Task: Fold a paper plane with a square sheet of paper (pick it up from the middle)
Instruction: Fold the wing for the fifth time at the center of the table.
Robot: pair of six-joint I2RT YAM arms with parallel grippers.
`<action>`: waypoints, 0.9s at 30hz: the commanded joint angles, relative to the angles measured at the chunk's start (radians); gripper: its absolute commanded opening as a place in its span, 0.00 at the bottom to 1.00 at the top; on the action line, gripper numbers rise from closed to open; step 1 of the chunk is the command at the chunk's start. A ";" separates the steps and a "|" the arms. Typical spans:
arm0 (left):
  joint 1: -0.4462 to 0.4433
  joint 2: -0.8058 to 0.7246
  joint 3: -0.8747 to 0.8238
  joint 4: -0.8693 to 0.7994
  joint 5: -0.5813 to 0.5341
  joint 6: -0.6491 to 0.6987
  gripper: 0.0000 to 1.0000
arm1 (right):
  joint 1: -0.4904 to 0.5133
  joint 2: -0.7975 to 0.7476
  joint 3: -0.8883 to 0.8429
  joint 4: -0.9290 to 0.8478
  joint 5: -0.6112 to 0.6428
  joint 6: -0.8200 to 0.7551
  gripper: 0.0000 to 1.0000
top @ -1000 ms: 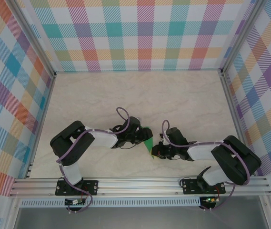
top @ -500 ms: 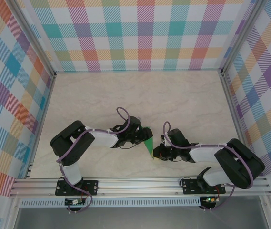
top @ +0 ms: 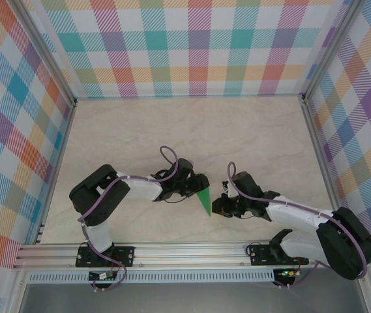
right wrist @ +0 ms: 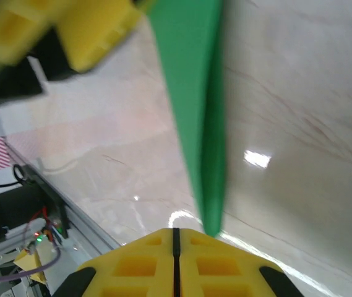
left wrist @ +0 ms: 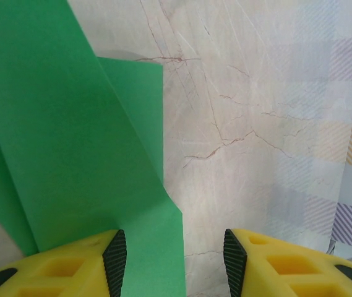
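The green paper plane (top: pixel 204 197) lies on the table between the two grippers, a narrow pointed dart with layered creases, its point toward the near edge. My left gripper (top: pixel 193 186) is at its wide end. In the left wrist view the left gripper (left wrist: pixel 174 260) is open, with the plane's (left wrist: pixel 70 136) right edge flat on the table between the fingers. My right gripper (top: pixel 216 207) is at the point. In the right wrist view the right gripper (right wrist: pixel 176 232) is shut, seam closed, and the plane's (right wrist: pixel 194 93) tip ends at its right fingertip (right wrist: pixel 216 238), beside the seam.
The marble-look table (top: pixel 192 130) stretches far and to both sides, bounded by plaid walls (top: pixel 192 45). An aluminium rail (top: pixel 192 251) with both arm bases runs along the near edge. The left gripper's yellow finger (right wrist: pixel 83 31) shows in the right wrist view.
The right arm's elbow has swung out to the right and lower, and its gripper has lifted a little and moved slightly right. More of the green point shows now. The left arm has stayed put.
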 commanded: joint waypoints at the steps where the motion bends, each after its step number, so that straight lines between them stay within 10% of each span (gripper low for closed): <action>1: -0.018 0.109 -0.011 -0.053 0.023 -0.009 0.48 | 0.009 0.077 0.054 0.066 -0.034 0.043 0.06; 12: -0.017 0.111 0.001 -0.084 0.021 -0.004 0.48 | 0.031 0.305 0.008 0.138 0.008 0.074 0.03; 27: -0.016 0.118 0.013 -0.122 0.010 -0.003 0.48 | 0.032 0.176 -0.086 -0.037 -0.077 -0.035 0.05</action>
